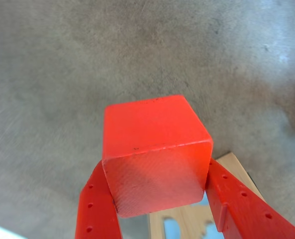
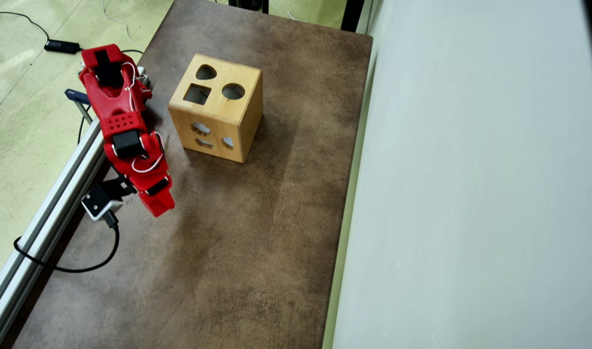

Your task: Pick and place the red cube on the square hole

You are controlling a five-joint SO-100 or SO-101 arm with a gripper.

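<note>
Carrying the red cube is the step in hand, judging by the clamp and the empty hole. Left to right in the wrist view: left finger presses the cube's lower left edge, cube sits in the middle, right finger presses its lower right edge. Jaws clamped on the cube, which is off the table. A corner of the wooden box peeks out below right of the cube.

Overhead view, left to right: the red arm at the table's left edge, its gripper pointing down-frame, cube not visible here, hidden under the arm. The box stands to the right, near the arm's base. Its top has three cut-outs; the square hole is the left-hand one, round hole beside it.

To do it well, my read: keep the squeeze firm, lift above the box top before swinging over, and turn the wrist so the cube's faces line up with the hole's sides; a skewed cube would likely catch on the rim.

Cube: bright red, plain faces, softly rounded edges, a few dark specks on top, faint grain on the near face.
</note>
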